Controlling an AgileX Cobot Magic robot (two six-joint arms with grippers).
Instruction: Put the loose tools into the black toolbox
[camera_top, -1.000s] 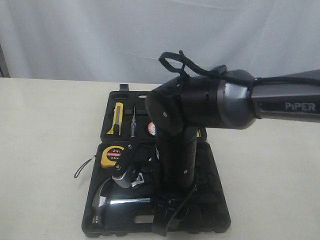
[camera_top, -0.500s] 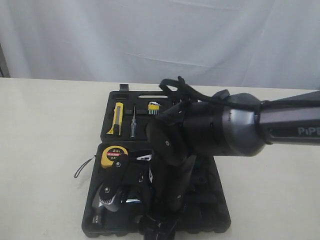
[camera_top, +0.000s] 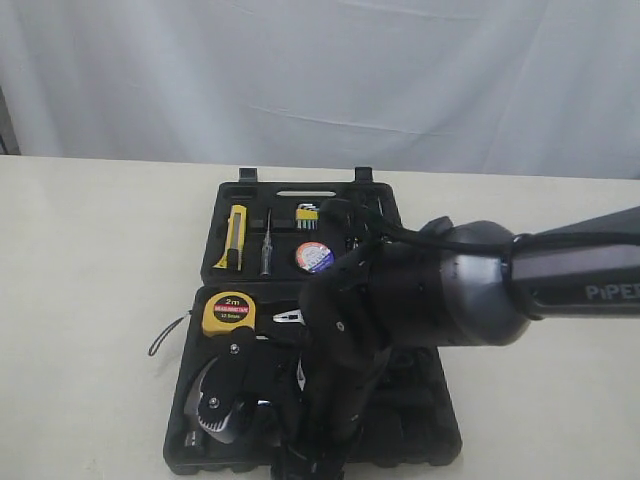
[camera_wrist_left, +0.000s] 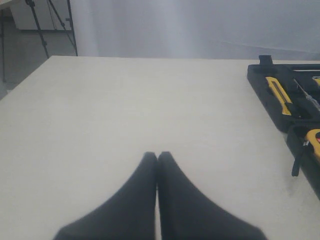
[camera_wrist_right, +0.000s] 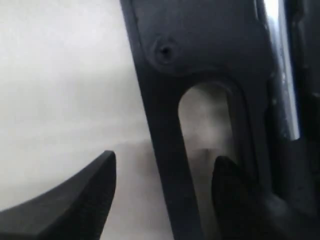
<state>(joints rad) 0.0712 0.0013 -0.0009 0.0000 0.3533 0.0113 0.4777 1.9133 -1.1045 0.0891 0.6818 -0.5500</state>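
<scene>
The black toolbox (camera_top: 440, 420) lies open on the table. In its far half sit the yellow-black utility knife (camera_top: 235, 235) and the black tape roll (camera_top: 314, 257). The yellow tape measure (camera_top: 229, 312) sits in the near half, with a steel pliers nose (camera_top: 288, 317) beside it. My right arm (camera_top: 440, 285) reaches down over the box's front edge. My right gripper (camera_wrist_right: 165, 160) is open, one finger outside the handle bar (camera_wrist_right: 160, 125), the other in the handle hole (camera_wrist_right: 207, 120). My left gripper (camera_wrist_left: 158, 154) is shut and empty over bare table, apart from the toolbox (camera_wrist_left: 260, 82).
A thin screwdriver (camera_top: 266, 245) and a hex key set (camera_top: 307, 215) rest in the far half. A steel shaft (camera_wrist_right: 282, 75) lies just inside the handle. A black strap (camera_top: 165, 335) trails off the box's left side. A white curtain hangs behind the table.
My right arm has swung down and toward the toolbox's front edge, uncovering the tape roll and hex keys. The gripper stayed open.
</scene>
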